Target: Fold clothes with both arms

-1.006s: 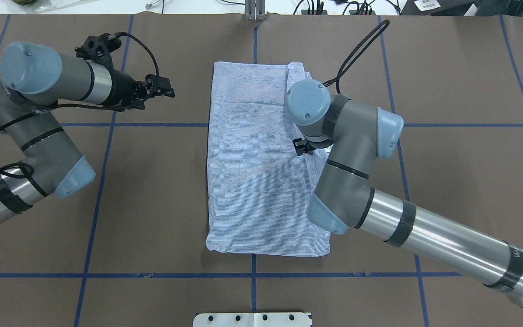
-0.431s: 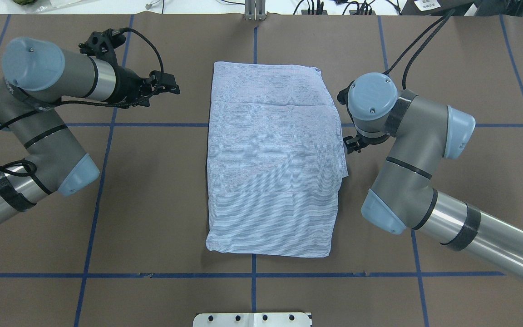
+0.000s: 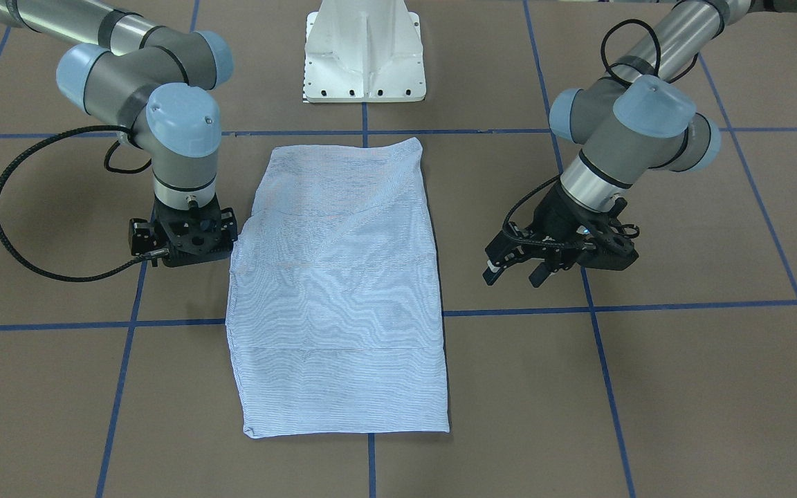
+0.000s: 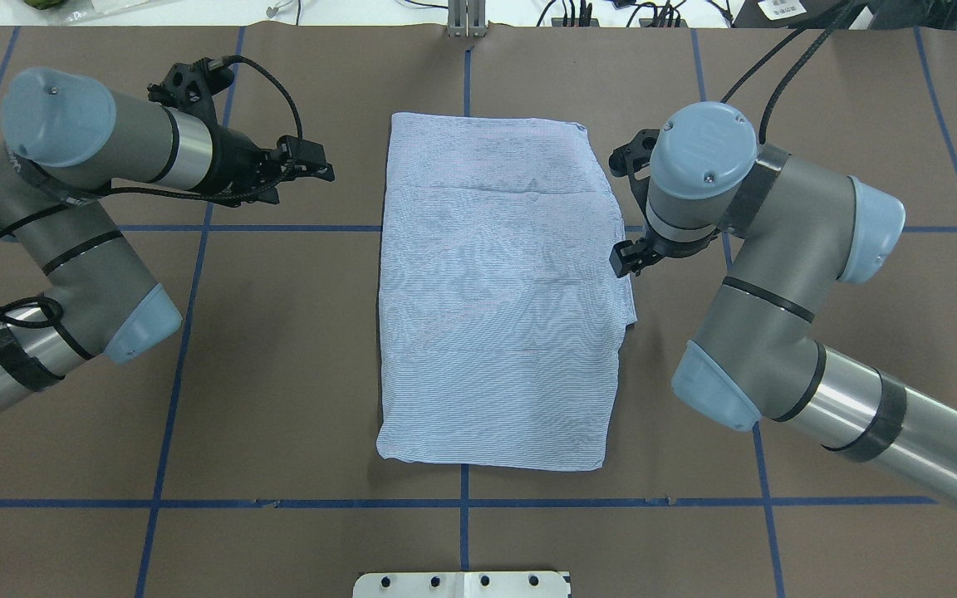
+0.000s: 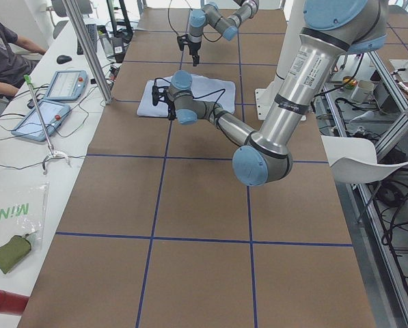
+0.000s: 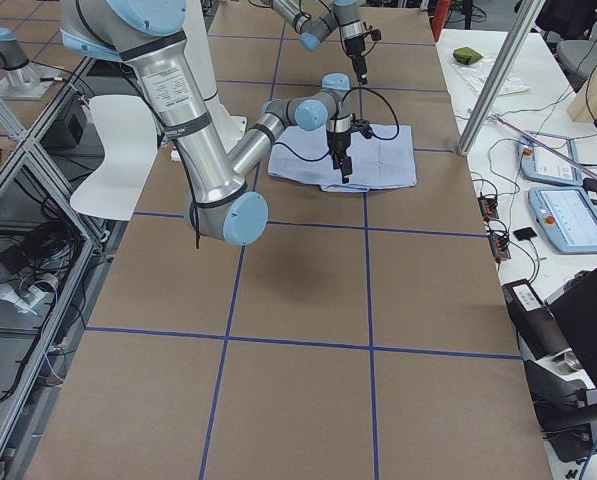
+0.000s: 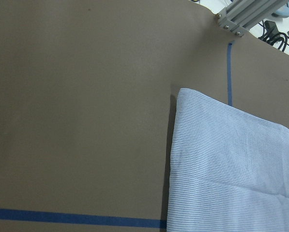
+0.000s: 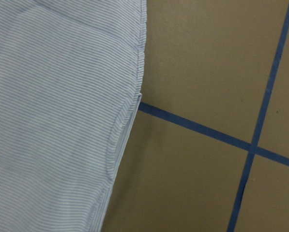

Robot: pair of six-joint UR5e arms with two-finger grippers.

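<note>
On the table [image 4: 279, 374] the shirt [image 4: 495, 291] looks soft, light, best pinched at its edges; left gripper [image 3: 515, 271] gapes wide, right gripper [image 3: 187, 242] wide open too.

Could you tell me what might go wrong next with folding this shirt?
1. The right gripper hangs at the uneven right edge of the shirt, where layers stick out; a pinch there may catch only the top layer and pull the fold open.
2. The left gripper, open, is well clear of the shirt; if one side moves alone, the cloth may slide and skew on the table.
</note>
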